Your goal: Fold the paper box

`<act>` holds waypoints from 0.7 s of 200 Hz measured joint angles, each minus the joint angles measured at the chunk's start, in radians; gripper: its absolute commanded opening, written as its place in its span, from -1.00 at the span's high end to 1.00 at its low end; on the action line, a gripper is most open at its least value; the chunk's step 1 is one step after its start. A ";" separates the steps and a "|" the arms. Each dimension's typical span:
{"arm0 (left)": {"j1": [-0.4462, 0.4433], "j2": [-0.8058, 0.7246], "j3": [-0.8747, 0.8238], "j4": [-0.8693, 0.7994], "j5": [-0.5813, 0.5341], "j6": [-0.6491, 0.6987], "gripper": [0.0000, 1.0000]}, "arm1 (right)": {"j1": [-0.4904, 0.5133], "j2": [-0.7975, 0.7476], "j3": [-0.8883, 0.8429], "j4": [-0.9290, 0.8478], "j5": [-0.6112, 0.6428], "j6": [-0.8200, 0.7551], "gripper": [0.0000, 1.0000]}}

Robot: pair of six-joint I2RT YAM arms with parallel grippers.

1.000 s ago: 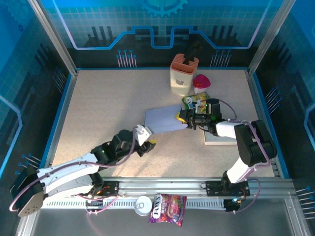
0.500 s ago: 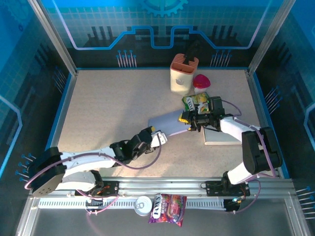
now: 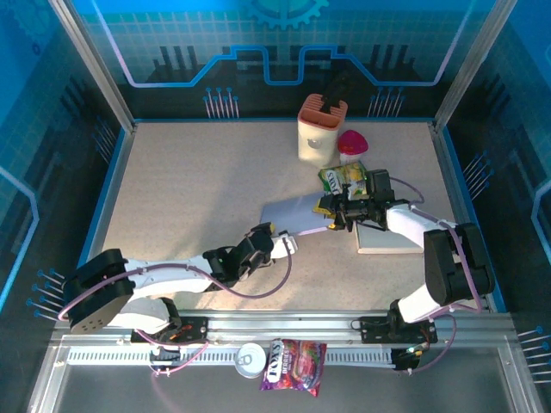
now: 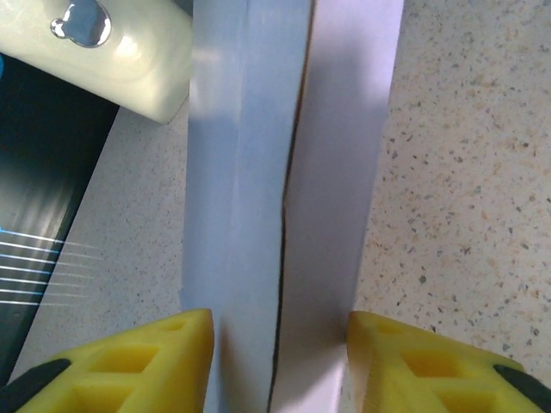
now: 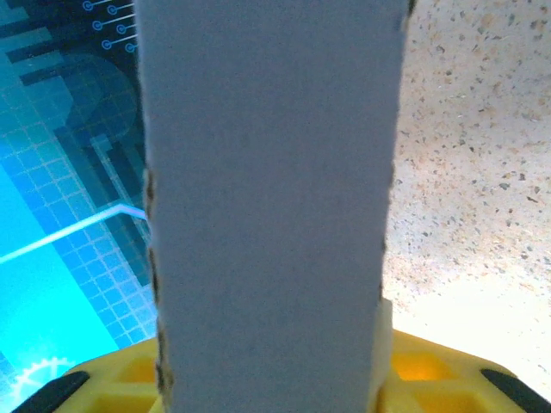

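The paper box (image 3: pixel 293 215) is a pale lavender-white flattened sleeve, held slanted above the middle of the table between both grippers. My left gripper (image 3: pixel 282 243) is at its near left end. In the left wrist view its yellow fingertips (image 4: pixel 181 357) press on both long sides of the box (image 4: pixel 293 172), whose two panels meet at a dark seam. My right gripper (image 3: pixel 331 212) holds the far right end. In the right wrist view the box (image 5: pixel 271 198) rises from between the yellow fingers (image 5: pixel 112 387) and hides most of them.
A peach holder (image 3: pixel 319 131), a red-pink object (image 3: pixel 351 142) and a green snack packet (image 3: pixel 344 179) stand behind the box. A flat white board (image 3: pixel 389 239) lies under the right arm. A can (image 3: pixel 250 359) and a candy bag (image 3: pixel 294 364) rest on the front rail.
My left arm has stretched to the right and its gripper has turned and come lower at the box's near end. The box looks narrower and has shifted slightly right.
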 measured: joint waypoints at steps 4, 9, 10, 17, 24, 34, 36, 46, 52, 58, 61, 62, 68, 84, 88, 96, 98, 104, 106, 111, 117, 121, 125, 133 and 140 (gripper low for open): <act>0.000 0.000 0.000 0.002 0.000 -0.005 0.25 | 0.000 0.000 -0.002 0.007 -0.005 0.008 0.21; 0.000 0.000 0.000 0.002 0.000 0.000 0.28 | 0.000 0.000 -0.007 0.020 -0.010 0.015 0.21; 0.000 0.000 0.000 0.002 0.001 0.000 0.28 | 0.000 0.000 -0.008 0.025 -0.012 0.021 0.21; 0.000 0.000 0.000 0.002 0.001 0.002 0.32 | 0.000 0.000 -0.016 0.043 -0.017 0.035 0.21; 0.000 -0.001 0.000 -0.003 0.001 0.003 0.33 | -0.001 0.000 -0.025 0.063 -0.022 0.050 0.21; 0.000 -0.004 0.000 -0.012 0.005 0.005 0.35 | -0.001 0.000 -0.037 0.091 -0.028 0.071 0.21; 0.000 -0.005 0.000 -0.014 0.005 0.004 0.35 | -0.001 0.000 -0.040 0.098 -0.029 0.077 0.21; 0.000 -0.012 0.000 -0.023 0.010 0.005 0.37 | -0.001 0.000 -0.051 0.123 -0.034 0.098 0.21; 0.000 -0.018 0.000 -0.028 0.012 0.004 0.37 | -0.001 0.001 -0.056 0.137 -0.038 0.110 0.20; 0.000 -0.024 0.000 -0.033 0.014 0.004 0.38 | -0.001 0.002 -0.060 0.150 -0.041 0.121 0.20; 0.000 -0.027 0.000 -0.035 0.016 0.005 0.38 | -0.001 0.002 -0.062 0.158 -0.043 0.125 0.21; 0.000 -0.027 0.000 -0.036 0.017 0.004 0.38 | -0.001 0.002 -0.063 0.159 -0.043 0.126 0.21; 0.000 -0.034 0.000 -0.042 0.019 0.004 0.38 | -0.001 0.004 -0.064 0.170 -0.046 0.137 0.24; 0.000 -0.053 0.001 -0.057 0.027 0.002 0.22 | -0.001 0.010 -0.076 0.213 -0.053 0.171 0.33; 0.000 -0.058 0.002 -0.058 0.028 -0.003 0.14 | -0.001 0.011 -0.080 0.225 -0.055 0.179 0.34; 0.000 -0.066 0.002 -0.061 0.032 -0.008 0.05 | -0.001 0.016 -0.090 0.252 -0.063 0.203 0.34; 0.000 -0.068 0.002 -0.063 0.035 -0.003 0.04 | -0.001 0.018 -0.093 0.259 -0.066 0.210 0.34; 0.000 -0.074 0.002 -0.065 0.039 -0.009 0.01 | -0.001 0.023 -0.098 0.279 -0.072 0.227 0.34; 0.000 -0.075 0.002 -0.066 0.039 -0.012 0.00 | -0.001 0.024 -0.099 0.283 -0.073 0.233 0.34; 0.000 -0.077 0.002 -0.066 0.043 -0.012 -0.03 | -0.001 0.029 -0.102 0.301 -0.076 0.247 0.34; 0.000 -0.077 0.002 -0.064 0.043 -0.013 -0.04 | -0.001 0.034 -0.105 0.317 -0.080 0.262 0.34; 0.000 -0.077 0.002 -0.064 0.043 -0.014 -0.05 | -0.001 0.036 -0.107 0.327 -0.080 0.270 0.34; 0.000 -0.077 0.002 -0.064 0.043 -0.013 -0.06 | -0.001 0.038 -0.109 0.338 -0.081 0.279 0.34; 0.001 -0.076 0.002 -0.059 0.042 -0.013 -0.06 | -0.001 0.040 -0.111 0.352 -0.084 0.293 0.34; 0.003 -0.072 0.002 -0.053 0.042 -0.011 -0.07 | -0.001 0.040 -0.112 0.360 -0.084 0.304 0.35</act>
